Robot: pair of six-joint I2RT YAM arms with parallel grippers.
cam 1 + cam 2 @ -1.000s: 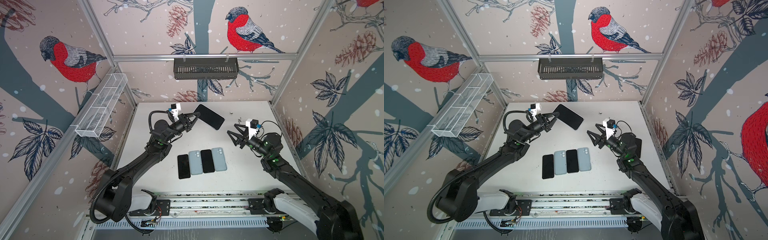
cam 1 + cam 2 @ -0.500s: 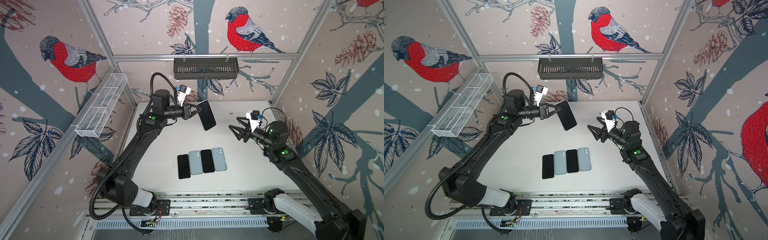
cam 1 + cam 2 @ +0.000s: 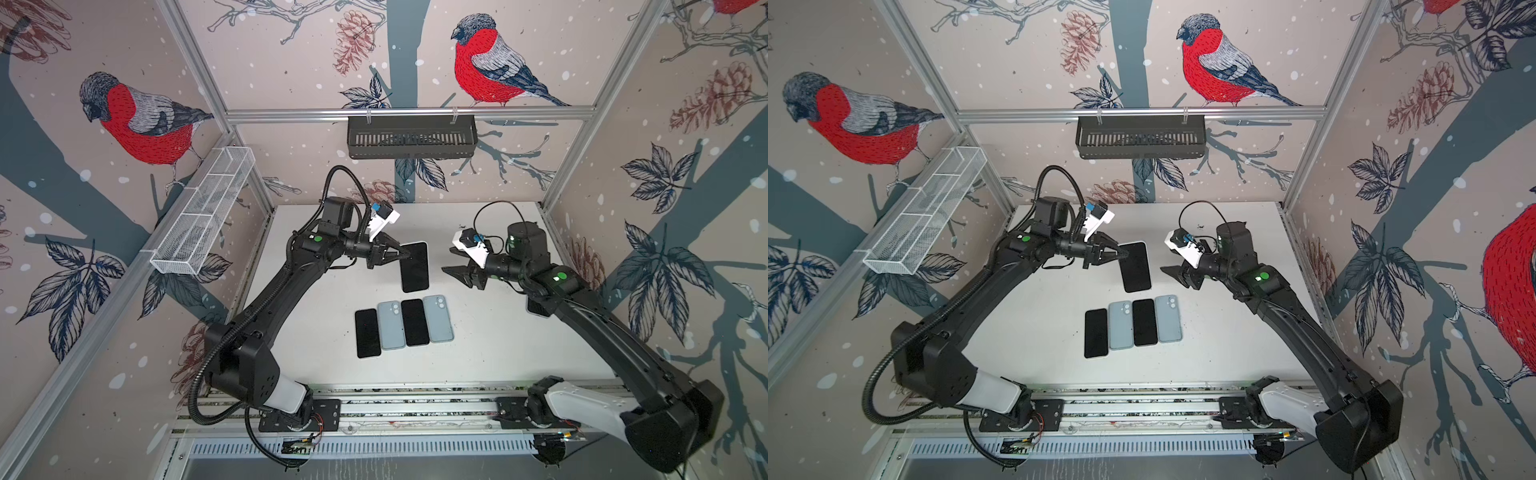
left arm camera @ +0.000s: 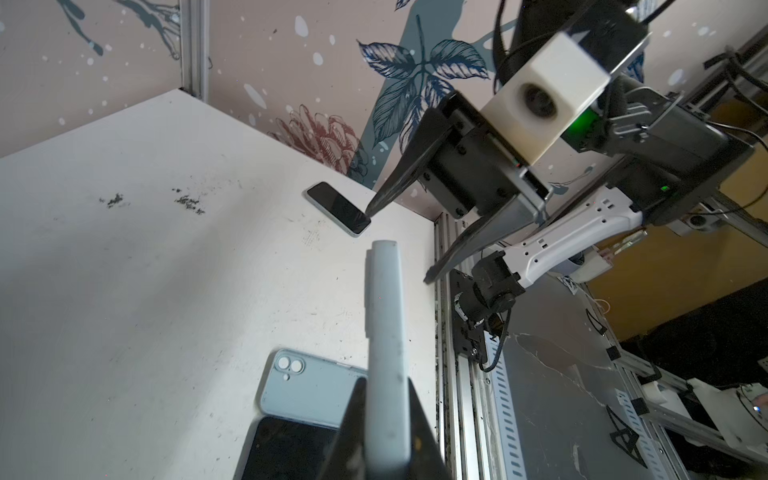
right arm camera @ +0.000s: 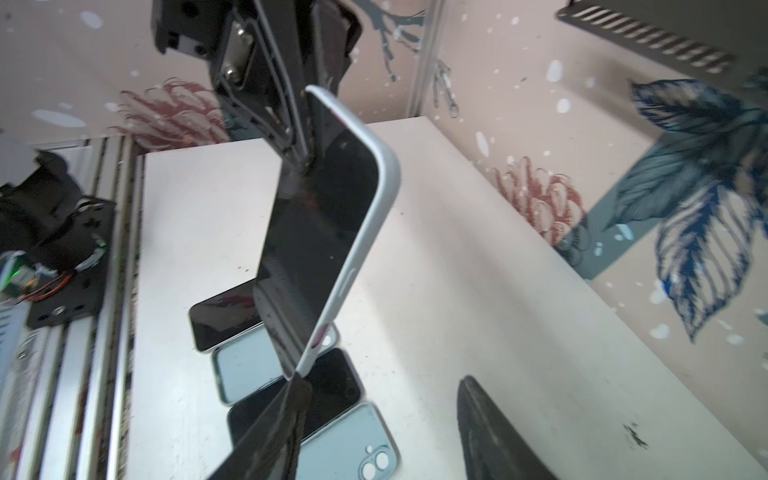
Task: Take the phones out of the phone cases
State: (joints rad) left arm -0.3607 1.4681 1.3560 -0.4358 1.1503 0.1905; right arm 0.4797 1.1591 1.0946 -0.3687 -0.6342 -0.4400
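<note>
Above the table point(image 3: 498, 357), left gripper point(image 3: 402, 254) pinches slim phone point(image 3: 415, 272) (glossy screen).

The left tool point(image 4: 384, 384) and phone case point(image 4: 384, 324) are partly cut off.

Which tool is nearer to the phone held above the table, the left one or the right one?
Left. The left tool grips the raised phone by its edge; the right tool hovers open beside it, apart.

On the table point(image 3: 498, 340), four phones point(image 3: 403, 324) are laid side by side near the front. Behind them, a cased phone point(image 3: 414, 268) is held above the surface by the left gripper point(image 3: 401, 255), with the right gripper point(image 3: 452, 274) apart to its right. A further phone point(image 4: 338, 208) is set by the right edge.
</note>
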